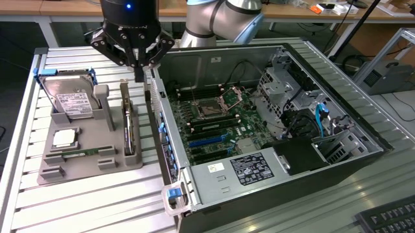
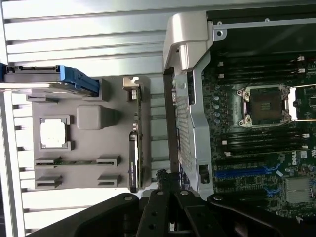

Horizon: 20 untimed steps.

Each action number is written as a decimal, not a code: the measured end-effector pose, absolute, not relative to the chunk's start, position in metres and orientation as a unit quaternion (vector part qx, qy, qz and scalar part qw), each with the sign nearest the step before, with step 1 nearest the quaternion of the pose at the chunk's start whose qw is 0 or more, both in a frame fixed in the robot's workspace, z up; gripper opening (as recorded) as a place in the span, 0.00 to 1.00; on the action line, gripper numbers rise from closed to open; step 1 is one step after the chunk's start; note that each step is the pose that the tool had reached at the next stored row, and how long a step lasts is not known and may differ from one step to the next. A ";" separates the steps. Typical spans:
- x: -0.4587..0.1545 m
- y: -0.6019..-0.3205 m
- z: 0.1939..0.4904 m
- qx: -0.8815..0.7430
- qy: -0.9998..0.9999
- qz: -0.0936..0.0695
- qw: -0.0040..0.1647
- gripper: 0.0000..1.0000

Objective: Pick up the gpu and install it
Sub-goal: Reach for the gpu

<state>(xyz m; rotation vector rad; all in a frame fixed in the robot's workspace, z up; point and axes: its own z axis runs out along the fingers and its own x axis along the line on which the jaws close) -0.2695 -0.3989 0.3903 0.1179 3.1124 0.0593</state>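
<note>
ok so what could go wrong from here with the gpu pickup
1. The gripper is shut, so coming down on the gpu, which stands on edge in the grey tray, could knock it rather than grasp it.
2. It also hangs close to the case wall, which a sideways move might clip.

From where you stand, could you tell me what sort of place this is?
Most likely a robotics lab bench for computer assembly: an open computer case with its motherboard exposed sits on a slatted metal table, beside a grey fixture tray holding a hard drive and the gpu, with desks behind.
</note>
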 end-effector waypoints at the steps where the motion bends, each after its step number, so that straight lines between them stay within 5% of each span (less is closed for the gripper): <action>1: -0.271 -0.399 0.390 0.038 0.999 0.019 0.013 0.11; 20: -0.294 -0.399 0.390 0.038 0.999 0.019 0.013 0.11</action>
